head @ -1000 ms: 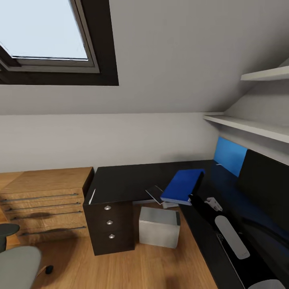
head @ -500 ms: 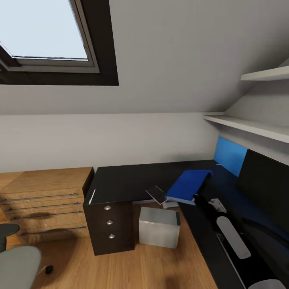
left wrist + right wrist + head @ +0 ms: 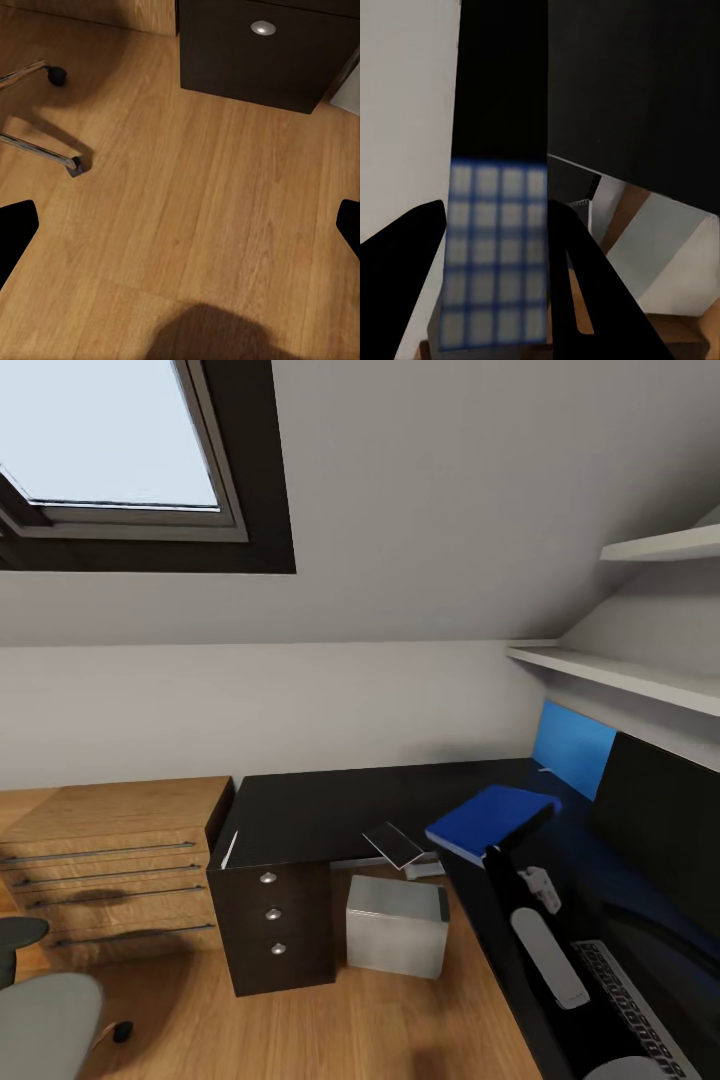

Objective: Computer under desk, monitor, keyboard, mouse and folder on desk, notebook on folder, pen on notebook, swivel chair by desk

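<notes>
Folder (image 3: 492, 818) clamped in our right gripper (image 3: 497, 852), held flat over desk (image 3: 320, 805); long axis runs away toward the wall. Left gripper (image 3: 180, 225) spread wide, w/ nothing in it.

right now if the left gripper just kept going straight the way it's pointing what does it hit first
Most likely the bare wooden floor. The left wrist view looks down at planks between the open left gripper fingertips, with nothing in between. The desk drawer unit and a swivel chair leg lie off to the sides; depth is unclear.
</notes>
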You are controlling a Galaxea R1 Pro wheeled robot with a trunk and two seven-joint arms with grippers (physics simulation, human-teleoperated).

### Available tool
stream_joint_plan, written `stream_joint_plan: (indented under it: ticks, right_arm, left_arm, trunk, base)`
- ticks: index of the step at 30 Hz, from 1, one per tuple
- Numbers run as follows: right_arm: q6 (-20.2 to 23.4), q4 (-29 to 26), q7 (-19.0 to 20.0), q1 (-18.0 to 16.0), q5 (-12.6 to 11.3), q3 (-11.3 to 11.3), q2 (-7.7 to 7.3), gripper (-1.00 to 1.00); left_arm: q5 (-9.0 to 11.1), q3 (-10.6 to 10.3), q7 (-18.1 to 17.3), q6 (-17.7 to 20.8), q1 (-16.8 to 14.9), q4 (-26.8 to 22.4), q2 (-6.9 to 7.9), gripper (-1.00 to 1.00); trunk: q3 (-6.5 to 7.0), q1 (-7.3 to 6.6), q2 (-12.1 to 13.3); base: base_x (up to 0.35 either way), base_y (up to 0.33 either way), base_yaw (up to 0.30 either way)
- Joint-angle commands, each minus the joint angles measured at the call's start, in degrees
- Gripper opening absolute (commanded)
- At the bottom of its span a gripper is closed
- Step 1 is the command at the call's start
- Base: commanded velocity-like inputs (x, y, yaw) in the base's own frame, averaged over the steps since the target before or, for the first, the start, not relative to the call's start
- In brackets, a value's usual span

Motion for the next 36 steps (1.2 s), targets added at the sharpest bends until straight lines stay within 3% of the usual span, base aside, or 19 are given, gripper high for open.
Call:
stream_joint_plan:
  ticks: [1,17,29,36]
  right_arm:
    - [-0.91,0.19,-0.25,-0.06,-0.58,0.28,0.18,-1.00]
    - [-2.34,2.57,-0.23,-0.09,-0.39,0.45,1.88,-1.00]
    - [-2.59,2.77,-0.32,-0.14,-0.14,0.06,2.59,-1.00]
    - [-8.08,2.75,-0.30,-0.10,-1.58,-0.11,3.35,-1.00]
  left_arm:
    - [0.30,-0.49,0.46,-0.22,-0.06,0.01,0.04,1.00]
    - [0.21,-0.49,0.41,-0.29,-0.06,-0.05,0.04,1.00]
    - [0.25,-0.49,0.31,-0.31,-0.06,-0.05,0.11,1.00]
    - [0.26,-0.49,0.45,-0.31,-0.06,-0.03,0.06,1.00]
  trunk:
    - [-0.12,0.03,-0.11]
    - [-0.12,0.03,-0.11]
    - [-0.12,0.03,-0.11]
    - [-0.12,0.03,-0.11]
  base:
    - [0.000,0.000,0.000]
    - [0.011,0.000,0.000]
    - [0.266,0.044,0.000]
    - [0.078,0.002,0.000]
